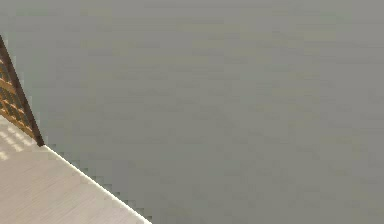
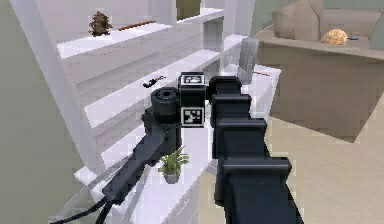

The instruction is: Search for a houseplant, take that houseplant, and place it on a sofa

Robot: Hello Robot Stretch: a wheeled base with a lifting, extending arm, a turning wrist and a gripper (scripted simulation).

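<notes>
Houseplant on a white shelf, just beside the gripper's fingers.

Forward view: a plain grey wall (image 1: 220,100) stands ahead, with a strip of pale floor (image 1: 45,195) at the lower left and a brown brick-patterned edge (image 1: 15,95) above it. Arm side view: the small green houseplant (image 2: 172,162) in its pale pot stands upright on a lower shelf of the white shelving unit (image 2: 120,95), between the dark arm (image 2: 245,150) and the gripper (image 2: 100,198). The thin fingers (image 2: 130,162) slant down just left of the plant. I cannot tell whether they touch it, how they are set, or whether they hold anything. A brown figurine (image 2: 98,22) sits on the top shelf. The beige sofa (image 2: 320,45) stands well apart at the upper right.
</notes>
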